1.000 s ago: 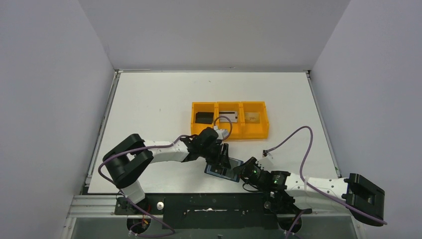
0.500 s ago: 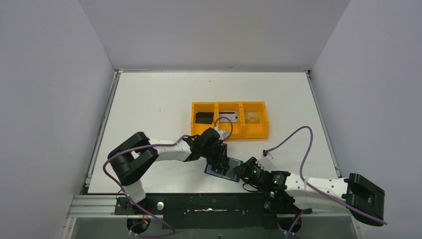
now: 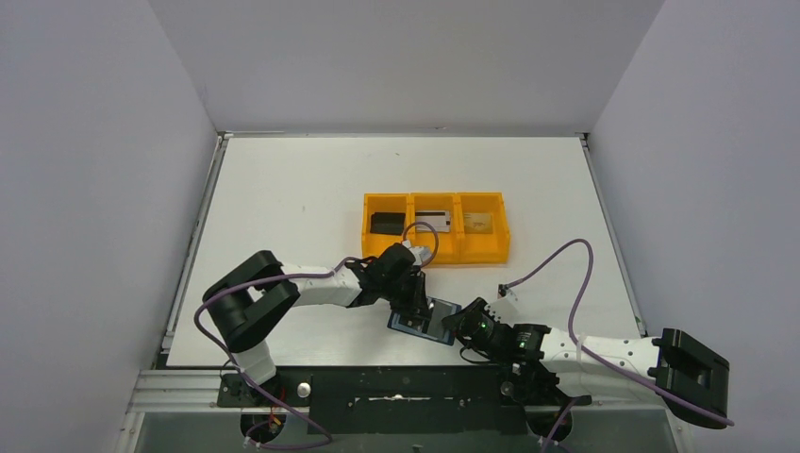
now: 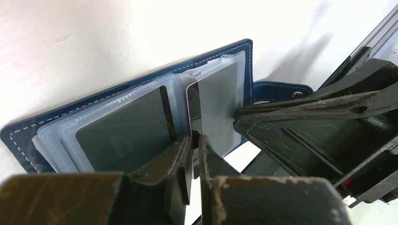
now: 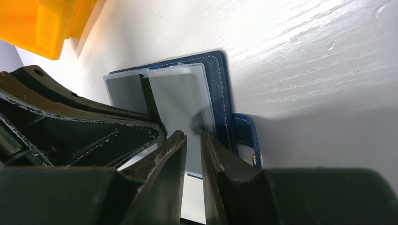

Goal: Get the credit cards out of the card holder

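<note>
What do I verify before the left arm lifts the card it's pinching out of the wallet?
1. Dark navy bifold card holder open on white table: ok.
2. Right jaws on its tab-side pocket: ok.
3. Left jaws shut on thin light grey rectangular card: ok.
4. That card free of the holder: cannot tell.
5. Holder emptied: not ok, black card sits in the other pocket.

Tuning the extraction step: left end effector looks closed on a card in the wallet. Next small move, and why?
Probably draw the left end effector back along the sleeve to slide the card out. Its fingers pinch the card's edge, the card sits between the card holder sleeves, and the right end effector presses down on the holder's pocket, so it shouldn't drag along.
</note>
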`<act>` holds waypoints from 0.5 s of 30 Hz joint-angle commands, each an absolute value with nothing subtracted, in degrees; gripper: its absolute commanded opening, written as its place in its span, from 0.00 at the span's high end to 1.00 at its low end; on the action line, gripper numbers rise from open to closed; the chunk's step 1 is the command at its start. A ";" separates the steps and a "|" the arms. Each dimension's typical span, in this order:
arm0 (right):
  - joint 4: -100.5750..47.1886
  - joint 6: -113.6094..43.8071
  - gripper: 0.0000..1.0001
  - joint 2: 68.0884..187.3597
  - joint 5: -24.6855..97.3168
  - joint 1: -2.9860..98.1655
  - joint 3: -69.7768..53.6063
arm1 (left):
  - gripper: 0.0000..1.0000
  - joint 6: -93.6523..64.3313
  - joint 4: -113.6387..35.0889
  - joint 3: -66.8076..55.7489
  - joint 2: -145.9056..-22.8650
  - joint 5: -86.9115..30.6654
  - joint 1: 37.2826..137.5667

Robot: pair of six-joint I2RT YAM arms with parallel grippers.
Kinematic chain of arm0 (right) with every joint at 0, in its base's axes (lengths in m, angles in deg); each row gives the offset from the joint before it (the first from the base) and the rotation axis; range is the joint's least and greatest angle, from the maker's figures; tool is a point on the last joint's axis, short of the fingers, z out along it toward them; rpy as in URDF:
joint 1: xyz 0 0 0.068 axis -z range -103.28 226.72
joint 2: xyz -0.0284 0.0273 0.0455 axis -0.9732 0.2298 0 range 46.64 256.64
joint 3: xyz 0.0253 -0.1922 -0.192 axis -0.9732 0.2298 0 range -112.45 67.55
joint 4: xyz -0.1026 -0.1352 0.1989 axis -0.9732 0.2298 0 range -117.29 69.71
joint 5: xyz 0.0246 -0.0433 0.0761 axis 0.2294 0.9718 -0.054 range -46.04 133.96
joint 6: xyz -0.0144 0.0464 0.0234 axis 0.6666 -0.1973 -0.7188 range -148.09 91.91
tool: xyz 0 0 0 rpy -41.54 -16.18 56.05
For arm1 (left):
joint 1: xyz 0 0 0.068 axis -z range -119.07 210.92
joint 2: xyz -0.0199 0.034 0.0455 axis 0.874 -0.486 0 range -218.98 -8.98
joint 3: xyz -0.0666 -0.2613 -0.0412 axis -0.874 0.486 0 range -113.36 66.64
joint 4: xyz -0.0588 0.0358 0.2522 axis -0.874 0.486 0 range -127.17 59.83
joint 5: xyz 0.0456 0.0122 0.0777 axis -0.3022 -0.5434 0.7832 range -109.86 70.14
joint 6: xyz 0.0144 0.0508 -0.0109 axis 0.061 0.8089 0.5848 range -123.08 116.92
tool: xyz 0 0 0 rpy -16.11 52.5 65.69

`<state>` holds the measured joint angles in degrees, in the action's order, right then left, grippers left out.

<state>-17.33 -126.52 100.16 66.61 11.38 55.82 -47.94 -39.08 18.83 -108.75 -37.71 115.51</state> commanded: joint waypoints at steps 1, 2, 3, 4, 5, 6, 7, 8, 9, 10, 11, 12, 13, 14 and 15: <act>-10.98 -126.16 0.79 101.04 67.86 11.08 57.09 | 1.00 -46.95 -36.47 19.79 -106.90 -36.36 115.95; -10.76 -126.25 0.79 100.97 67.86 11.03 57.09 | 1.00 -46.87 -36.35 19.75 -106.67 -36.26 115.87; -10.58 -126.34 0.79 100.96 67.86 11.11 57.09 | 1.00 -46.84 -35.97 19.71 -106.50 -36.15 115.78; -10.47 -126.35 0.79 100.96 67.86 11.09 57.08 | 1.00 -46.71 -35.76 19.71 -106.31 -36.06 115.70; -10.31 -126.37 0.79 100.92 67.86 11.08 57.09 | 1.00 -46.63 -35.48 19.78 -106.09 -35.96 115.62; -10.18 -126.49 0.79 100.92 67.79 11.13 57.16 | 1.00 -46.59 -35.28 19.84 -105.89 -35.87 115.52; -10.20 -126.52 0.79 100.92 67.78 11.11 57.18 | 1.00 -46.59 -35.20 19.95 -105.70 -35.86 115.43; -10.16 -126.52 0.79 100.88 67.78 11.11 57.18 | 1.00 -46.59 -35.16 20.04 -105.48 -35.92 115.34; -10.15 -126.52 0.79 100.89 67.78 11.07 57.18 | 1.00 -46.51 -35.07 20.06 -105.36 -35.94 115.27; -10.15 -126.52 0.79 100.92 67.77 11.06 57.17 | 1.00 -46.43 -34.92 20.05 -105.18 -35.99 115.19; -10.03 -126.57 0.79 100.88 67.77 11.07 57.15 | 1.00 -46.41 -34.85 20.05 -105.00 -35.87 115.16; -9.84 -126.72 0.79 100.92 67.82 11.06 57.13 | 1.00 -46.41 -34.80 20.08 -104.81 -35.81 115.15; -9.73 -126.83 0.79 100.97 67.78 11.06 57.10 | 1.00 -46.41 -34.67 20.08 -104.63 -35.77 115.12; -9.71 -126.87 0.79 100.96 67.78 11.06 57.09 | 1.00 -46.37 -34.63 20.12 -104.53 -35.77 115.00; -9.71 -126.87 0.79 100.97 67.78 11.11 57.09 | 1.00 -46.33 -34.58 20.14 -104.41 -35.81 114.91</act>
